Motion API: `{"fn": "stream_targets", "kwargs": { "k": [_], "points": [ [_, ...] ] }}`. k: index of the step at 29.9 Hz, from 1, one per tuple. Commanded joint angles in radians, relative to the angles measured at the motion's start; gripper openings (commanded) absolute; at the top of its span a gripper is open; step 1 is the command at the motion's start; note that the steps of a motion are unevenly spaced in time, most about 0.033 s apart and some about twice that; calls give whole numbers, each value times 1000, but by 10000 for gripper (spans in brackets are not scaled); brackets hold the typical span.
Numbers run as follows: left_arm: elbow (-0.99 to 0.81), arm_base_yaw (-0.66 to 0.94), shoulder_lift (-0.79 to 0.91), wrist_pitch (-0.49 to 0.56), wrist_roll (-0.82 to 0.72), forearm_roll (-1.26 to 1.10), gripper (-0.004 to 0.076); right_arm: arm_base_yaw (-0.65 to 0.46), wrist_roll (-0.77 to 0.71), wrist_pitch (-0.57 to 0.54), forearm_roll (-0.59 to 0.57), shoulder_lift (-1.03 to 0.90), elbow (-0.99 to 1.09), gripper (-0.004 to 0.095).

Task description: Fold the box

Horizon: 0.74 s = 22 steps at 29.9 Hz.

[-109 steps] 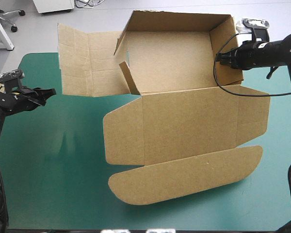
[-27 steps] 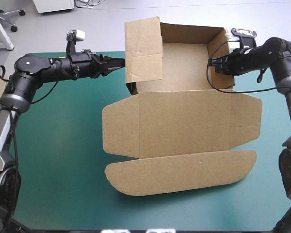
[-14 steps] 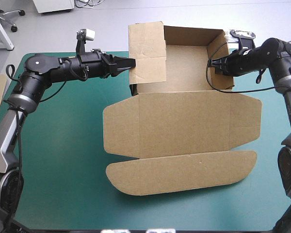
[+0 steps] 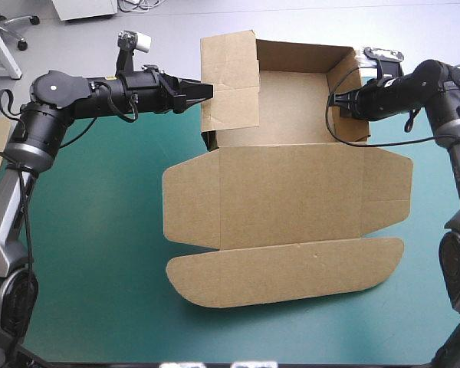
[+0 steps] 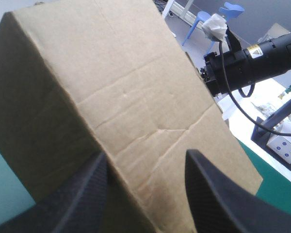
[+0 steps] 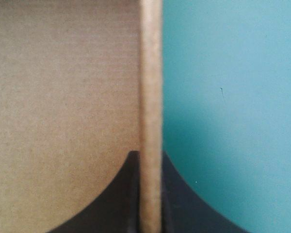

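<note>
The box (image 4: pixel 291 115) stands at the far middle of the bench (image 4: pixel 92 253), its back and side walls raised and its lid (image 4: pixel 291 199) lying flat toward the near edge. The left wall (image 4: pixel 228 80) stands tall, its upper half bent inward over the tray but not yet tucked down. The left jaws are apart, their tips at that wall's outer face near its middle crease, and the board fills the space ahead of them in the left wrist view. The right jaws are clamped on the right wall (image 4: pixel 345 96), its edge (image 6: pixel 150 97) running straight up between them. The step in hand looks to be folding the left wall's upper half inward and down. To do it well, the right jaws should act as a firm anchor so the tray does not slide. The left jaws should press at or above the crease, inward first and then down, so the panel bends on its score line. Pushing too low would likely shove the whole box to the right.
</note>
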<state>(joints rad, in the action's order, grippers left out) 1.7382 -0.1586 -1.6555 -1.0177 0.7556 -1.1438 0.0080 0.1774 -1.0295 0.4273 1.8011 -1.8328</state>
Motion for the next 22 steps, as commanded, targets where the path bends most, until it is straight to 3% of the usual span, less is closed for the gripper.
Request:
{"fn": "stream_targets", "kwargs": {
  "k": [1, 10, 22],
  "points": [
    [55, -12, 45, 11, -14, -44, 364, 0, -10, 36, 48, -54, -28, -22],
    [125, -70, 45, 14, -64, 143, 428, 0, -13, 30, 48, -54, -28, -22],
    [232, -70, 45, 6, -136, 288, 427, 0, -13, 34, 47, -54, -28, -22]
  ]
}}
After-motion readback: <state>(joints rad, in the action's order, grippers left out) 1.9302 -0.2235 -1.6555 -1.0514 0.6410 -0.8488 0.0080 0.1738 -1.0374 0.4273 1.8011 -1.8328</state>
